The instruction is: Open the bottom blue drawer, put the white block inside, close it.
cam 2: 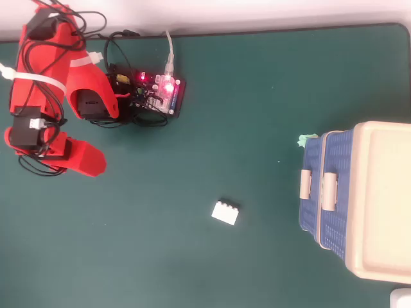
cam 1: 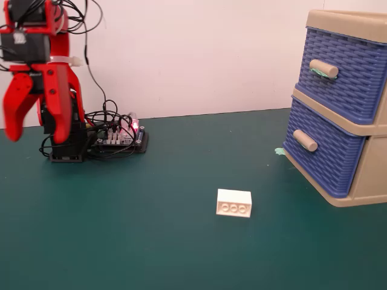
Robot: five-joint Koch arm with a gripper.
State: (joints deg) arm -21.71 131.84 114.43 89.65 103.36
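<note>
The white block (cam 1: 234, 202) lies on the green table, underside facing the fixed camera; it also shows in the overhead view (cam 2: 225, 212). The bottom blue drawer (cam 1: 326, 154) is closed, its plain beige handle (cam 1: 305, 140) sticking out; from overhead its front (cam 2: 311, 215) shows at the right. My red gripper (cam 1: 36, 136) hangs open and empty at the far left, near the arm's base, far from both block and drawer. In the overhead view the gripper (cam 2: 103, 138) has its jaws partly open.
The upper blue drawer (cam 1: 347, 75) has green tape on its handle and is closed. A circuit board with cables (cam 1: 118, 138) sits by the arm's base. A scrap of green tape (cam 1: 279, 151) lies by the cabinet's corner. A white wall stands behind.
</note>
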